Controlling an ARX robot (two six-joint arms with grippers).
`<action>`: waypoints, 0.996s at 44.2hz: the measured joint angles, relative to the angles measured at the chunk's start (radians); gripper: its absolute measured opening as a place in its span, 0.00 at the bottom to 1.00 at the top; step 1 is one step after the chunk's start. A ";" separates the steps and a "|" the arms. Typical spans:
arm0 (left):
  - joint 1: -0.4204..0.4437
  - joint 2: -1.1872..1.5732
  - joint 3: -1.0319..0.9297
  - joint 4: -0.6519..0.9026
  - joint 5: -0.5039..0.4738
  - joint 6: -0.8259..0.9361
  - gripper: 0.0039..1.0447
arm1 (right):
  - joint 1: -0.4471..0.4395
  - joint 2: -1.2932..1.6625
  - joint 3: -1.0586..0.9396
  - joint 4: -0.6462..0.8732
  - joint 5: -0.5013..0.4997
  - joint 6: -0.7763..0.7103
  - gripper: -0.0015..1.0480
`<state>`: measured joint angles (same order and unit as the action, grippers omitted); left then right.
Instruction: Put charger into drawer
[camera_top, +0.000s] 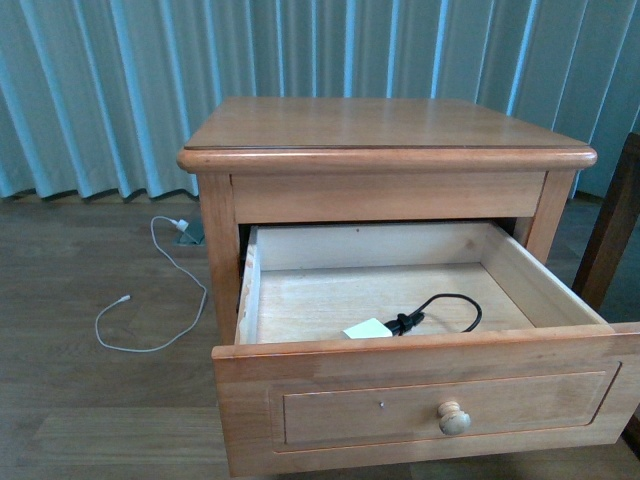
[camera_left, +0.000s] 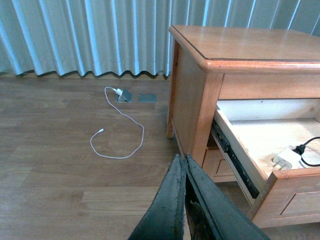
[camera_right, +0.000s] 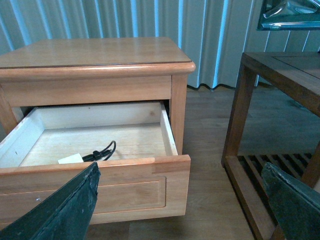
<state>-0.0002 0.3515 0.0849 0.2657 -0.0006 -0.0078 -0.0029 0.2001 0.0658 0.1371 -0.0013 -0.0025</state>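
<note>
My left gripper (camera_left: 182, 157) is sitting pressed together, my right gripper (camera_right: 180, 170) spread wide, both empty; the charger (camera_top: 367, 328) is lying inside the open drawer (camera_top: 300, 405) by its front wall, seemingly nearer my right arm

No text, label, brand, number or sign can be read anywhere: not on the charger (camera_top: 367, 328), the drawer (camera_top: 430, 400) or the nightstand (camera_top: 380, 125).
</note>
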 joint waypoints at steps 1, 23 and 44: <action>0.000 -0.006 -0.003 -0.003 0.000 0.000 0.04 | 0.000 0.000 0.000 0.000 0.000 0.000 0.92; 0.000 -0.150 -0.073 -0.068 0.000 0.001 0.04 | 0.000 0.000 0.000 0.000 0.000 0.000 0.92; 0.000 -0.346 -0.073 -0.264 0.001 0.001 0.04 | 0.000 0.000 -0.001 0.000 0.000 0.000 0.92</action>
<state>-0.0002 0.0055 0.0116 0.0017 0.0002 -0.0067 -0.0029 0.2001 0.0650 0.1371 -0.0013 -0.0021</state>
